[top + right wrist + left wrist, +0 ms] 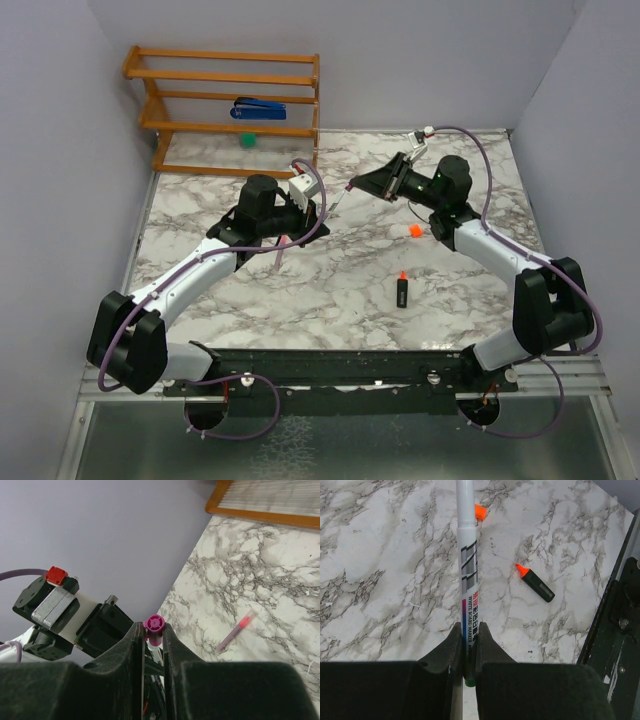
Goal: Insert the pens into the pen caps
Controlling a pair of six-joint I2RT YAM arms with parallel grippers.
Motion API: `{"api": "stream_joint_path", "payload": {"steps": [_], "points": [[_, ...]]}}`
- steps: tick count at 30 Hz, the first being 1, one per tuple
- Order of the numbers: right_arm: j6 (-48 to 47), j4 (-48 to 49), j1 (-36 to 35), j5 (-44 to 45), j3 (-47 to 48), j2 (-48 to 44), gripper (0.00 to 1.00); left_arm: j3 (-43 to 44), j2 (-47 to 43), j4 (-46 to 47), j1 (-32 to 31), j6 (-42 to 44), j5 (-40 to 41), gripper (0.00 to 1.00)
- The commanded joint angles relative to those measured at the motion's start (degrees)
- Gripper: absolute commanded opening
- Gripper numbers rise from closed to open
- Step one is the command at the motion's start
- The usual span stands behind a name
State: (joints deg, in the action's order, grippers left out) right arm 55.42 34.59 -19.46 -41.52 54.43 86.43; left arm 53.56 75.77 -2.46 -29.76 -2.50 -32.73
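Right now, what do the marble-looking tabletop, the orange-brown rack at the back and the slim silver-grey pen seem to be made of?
Grey-veined white tabletop: probably printed laminate rather than stone, since it looks flat and matte. Orange-brown slatted rack: wood, seemingly varnished, given its even warm colour. Slim silver-grey pen: smooth, glossy plastic, with lettering printed on the barrel.

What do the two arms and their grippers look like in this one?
Both the left arm and right arm have white links between bulky black joint housings, with a lilac cable looped along each. The left gripper and right gripper have matte black, blunt wedge-shaped fingers.
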Motion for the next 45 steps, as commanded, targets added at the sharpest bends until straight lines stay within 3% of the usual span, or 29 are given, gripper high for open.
{"api": "stream_joint_path", "payload": {"steps": [1, 15, 31, 45], "points": [[-0.74, -0.24, -0.40, 2.30, 0.45, -2.29, 0.00, 0.23, 0.30, 0.09, -0.30, 0.74, 0.83, 0.00], [1.70, 4.23, -0.40, 0.77, 0.75, -1.42, 0.00, 0.05, -0.04, -0.02, -0.30, 0.92, 1.26, 0.00], [-0.22, 2.54, -1.11, 0.21, 0.90, 0.17, 0.00, 0.14, -0.03, 0.00, -0.30, 1.07, 1.62, 0.00], [-2.05, 1.50, -1.13, 7.41, -1.01, -3.15, 0.00, 0.18, 0.25, -0.44, -0.26, 1.18, 1.53, 0.00]]}}
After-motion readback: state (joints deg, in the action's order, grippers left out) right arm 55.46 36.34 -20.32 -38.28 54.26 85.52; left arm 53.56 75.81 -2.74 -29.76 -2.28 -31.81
